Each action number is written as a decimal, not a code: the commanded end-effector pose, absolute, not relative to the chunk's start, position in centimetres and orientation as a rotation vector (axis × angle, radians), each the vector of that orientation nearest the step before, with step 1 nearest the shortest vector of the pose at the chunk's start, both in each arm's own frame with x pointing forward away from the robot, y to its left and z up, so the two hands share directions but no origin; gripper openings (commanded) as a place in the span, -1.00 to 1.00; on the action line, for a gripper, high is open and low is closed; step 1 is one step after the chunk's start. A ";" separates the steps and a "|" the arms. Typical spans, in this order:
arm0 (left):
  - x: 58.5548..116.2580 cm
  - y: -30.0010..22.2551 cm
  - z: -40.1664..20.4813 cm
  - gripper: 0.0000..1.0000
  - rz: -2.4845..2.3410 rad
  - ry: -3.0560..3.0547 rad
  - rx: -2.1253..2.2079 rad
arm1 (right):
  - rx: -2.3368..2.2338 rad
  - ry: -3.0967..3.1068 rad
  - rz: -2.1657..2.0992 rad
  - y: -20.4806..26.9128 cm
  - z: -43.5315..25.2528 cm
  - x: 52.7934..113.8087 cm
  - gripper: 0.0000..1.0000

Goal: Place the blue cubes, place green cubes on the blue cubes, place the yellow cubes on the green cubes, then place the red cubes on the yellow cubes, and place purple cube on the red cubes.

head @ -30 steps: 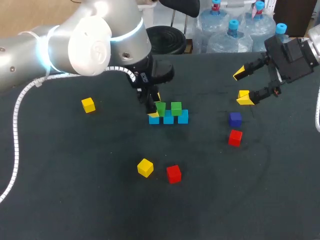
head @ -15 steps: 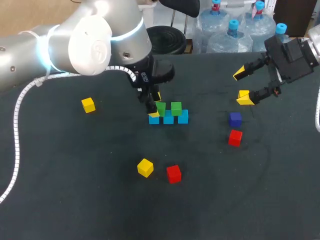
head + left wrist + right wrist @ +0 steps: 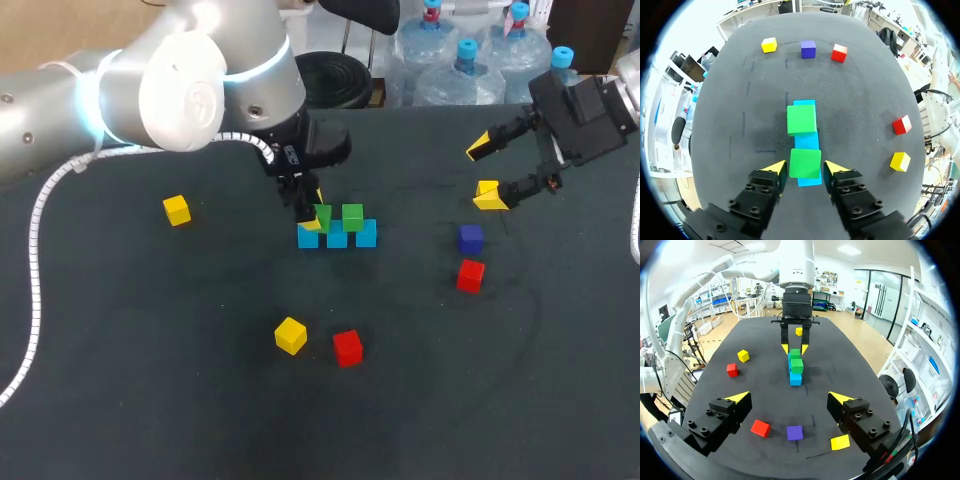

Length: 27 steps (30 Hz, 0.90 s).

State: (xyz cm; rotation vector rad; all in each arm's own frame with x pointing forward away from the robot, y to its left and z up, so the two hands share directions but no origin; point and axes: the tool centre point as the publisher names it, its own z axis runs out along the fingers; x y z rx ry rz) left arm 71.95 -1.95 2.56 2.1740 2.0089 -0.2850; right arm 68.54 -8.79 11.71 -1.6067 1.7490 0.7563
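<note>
- Green cube (image 3: 805, 163) sits between the tips of the left claw (image 3: 805, 169), on top of the blue cubes (image 3: 807, 141). A second green cube (image 3: 801, 119) is just ahead of it on the same row.
- Left claw has just closed in on the cube: tips flanking it, not released yet.
- Step in hand, my read: closing out the green layer, so the claw must back off without nudging anything.
- To do it well: widen a little, then lift straight up. Any sideways drift and a tip could scrape the cube off the blue.
- Check the cube rests flat, not tipped, before leaving.
- Right claw (image 3: 789, 398) is spread wide and holds nothing. Purple cube (image 3: 794, 432) is under it between its fingers, with a yellow cube (image 3: 840, 442) and a red cube (image 3: 760, 428) on either side.
- Yellow layer not started.
</note>
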 end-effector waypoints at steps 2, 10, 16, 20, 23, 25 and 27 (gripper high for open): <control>72.0 -2.0 2.6 -0.11 -0.282 2.016 2.174 | -1.606 1.747 0.757 -8.8 11.7 68.6 1.00; 71.9 -2.1 2.6 -0.15 -0.280 2.019 2.173 | -1.606 1.747 0.757 -8.8 11.7 68.6 1.00; 71.8 -2.2 2.6 -0.11 -0.279 2.019 2.175 | -1.606 1.747 0.757 -8.8 11.7 68.6 1.00; 71.8 -2.3 2.6 -0.12 -0.279 2.019 2.176 | -1.606 1.747 0.757 -8.8 11.7 68.6 1.00; 71.8 -2.3 2.6 -0.14 -0.280 2.020 2.175 | -1.606 1.747 0.757 -8.8 11.7 68.6 1.00; 71.7 -2.3 2.6 -0.15 -0.280 2.020 2.175 | -1.606 1.747 0.757 -8.8 11.7 68.6 1.00; 71.7 -2.3 2.6 -0.16 -0.280 2.020 2.173 | -1.606 1.747 0.757 -8.8 11.7 68.6 1.00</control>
